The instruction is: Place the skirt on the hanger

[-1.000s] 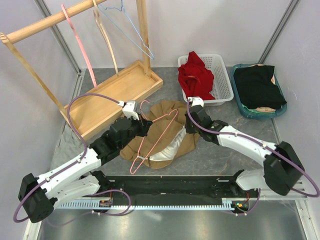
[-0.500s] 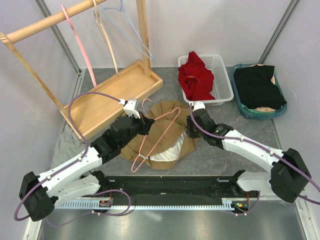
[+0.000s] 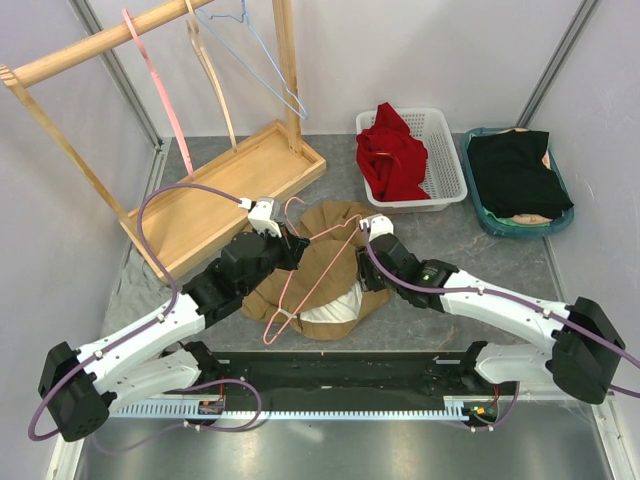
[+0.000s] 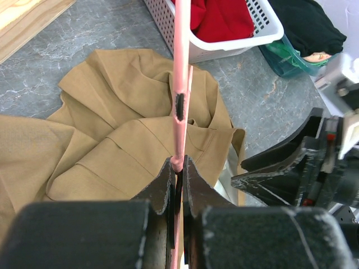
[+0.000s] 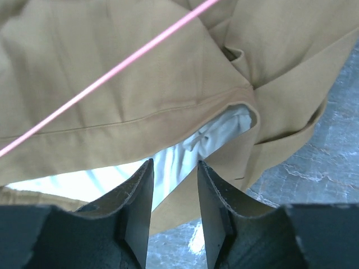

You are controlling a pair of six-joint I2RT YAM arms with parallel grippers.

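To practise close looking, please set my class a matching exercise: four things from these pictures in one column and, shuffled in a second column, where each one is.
Things
1. thin pink hanger
2. tan skirt
3. red garment
4. black garment

Places
A. in the teal tub
B. clamped in the left gripper
C. in the white basket
D. crumpled on the table

Pairs: 1-B, 2-D, 3-C, 4-A
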